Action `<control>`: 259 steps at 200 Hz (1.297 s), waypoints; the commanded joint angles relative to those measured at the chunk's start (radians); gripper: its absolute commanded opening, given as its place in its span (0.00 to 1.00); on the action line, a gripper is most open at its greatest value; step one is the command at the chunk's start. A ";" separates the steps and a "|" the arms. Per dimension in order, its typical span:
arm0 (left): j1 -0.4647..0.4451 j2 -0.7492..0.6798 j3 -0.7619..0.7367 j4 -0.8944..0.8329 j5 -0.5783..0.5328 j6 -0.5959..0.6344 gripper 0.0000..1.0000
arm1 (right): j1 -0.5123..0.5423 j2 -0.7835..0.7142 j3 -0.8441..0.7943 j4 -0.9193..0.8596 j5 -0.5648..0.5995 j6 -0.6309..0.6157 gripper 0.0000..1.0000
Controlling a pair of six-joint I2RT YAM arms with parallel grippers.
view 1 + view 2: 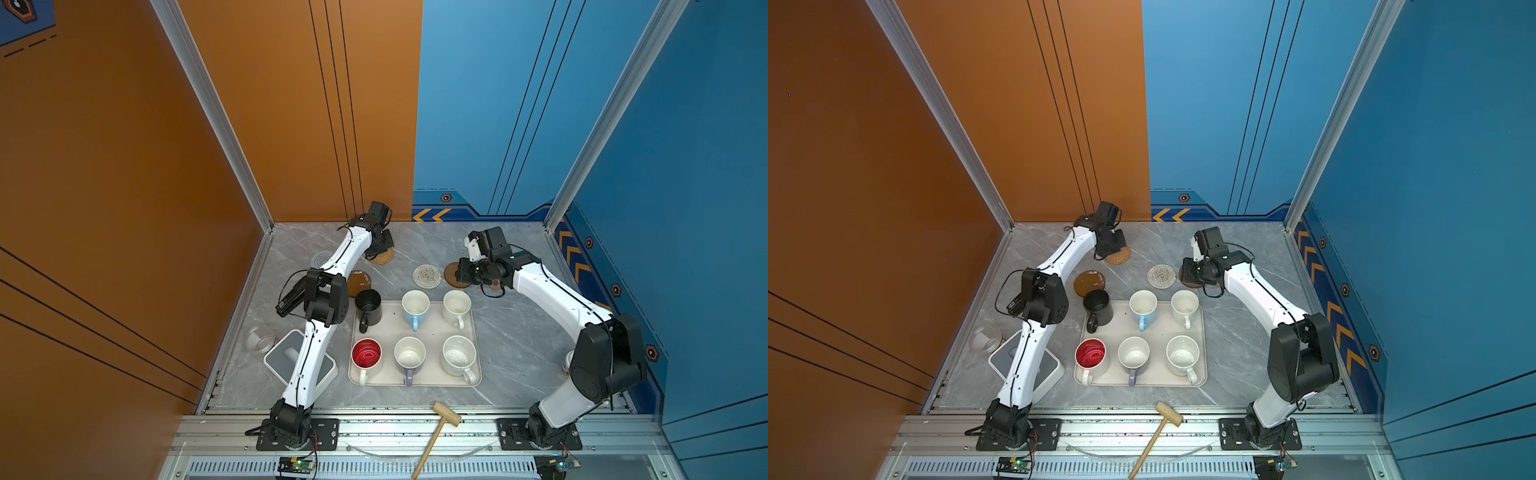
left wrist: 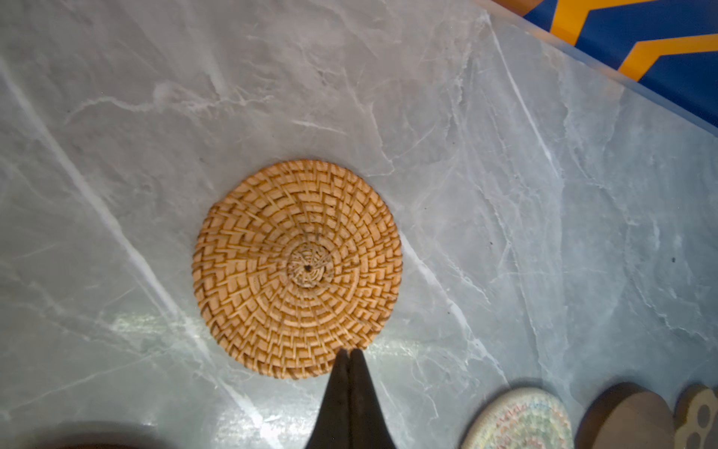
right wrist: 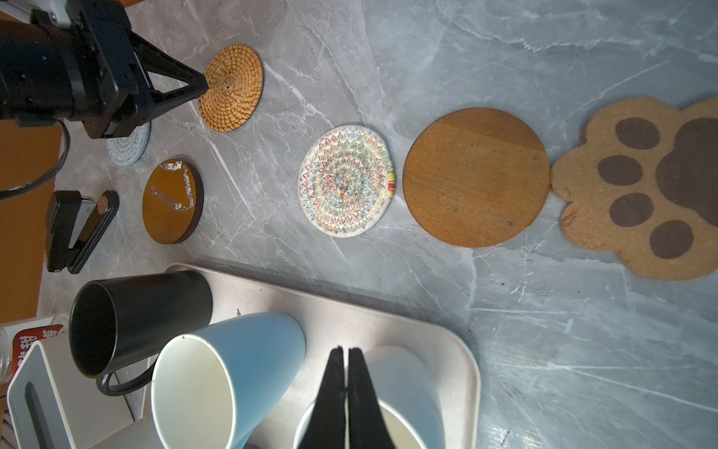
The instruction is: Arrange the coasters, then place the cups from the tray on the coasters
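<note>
Six cups stand on the cream tray (image 1: 432,332): black (image 1: 369,305), light blue (image 1: 415,307), cream (image 1: 457,305), red-inside (image 1: 366,353), lavender (image 1: 409,355) and speckled (image 1: 458,353). Beyond it the coasters lie flat: a beaded spiral (image 1: 318,259), rattan (image 2: 297,268), glossy brown (image 1: 359,282), a second spiral (image 1: 427,276), matte brown (image 3: 476,177) and the paw (image 3: 641,186). My left gripper (image 2: 349,352) is shut and empty, with its tips just above the rattan coaster's rim. My right gripper (image 3: 345,350) is shut and empty, hanging beyond the cream cup (image 3: 408,388).
A clear glass jar (image 1: 261,338) and a white-and-grey square device (image 1: 282,357) sit left of the tray, under the left arm. A wooden mallet (image 1: 436,432) lies on the front rail. A small jar (image 1: 568,361) shows behind the right arm. Walls close three sides.
</note>
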 commanded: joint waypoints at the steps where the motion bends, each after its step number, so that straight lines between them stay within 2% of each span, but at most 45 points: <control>1: 0.010 0.027 0.040 0.003 -0.038 -0.034 0.00 | 0.008 -0.035 0.016 -0.008 -0.006 0.012 0.00; 109: 0.025 0.081 0.037 0.001 -0.052 -0.085 0.00 | 0.022 -0.019 0.026 -0.010 -0.004 0.014 0.00; 198: 0.026 0.076 -0.061 0.001 0.004 -0.092 0.00 | 0.028 -0.015 0.019 -0.009 -0.004 0.015 0.00; 259: 0.004 0.027 -0.152 0.001 0.022 -0.050 0.00 | 0.035 -0.021 0.011 -0.008 -0.006 0.015 0.00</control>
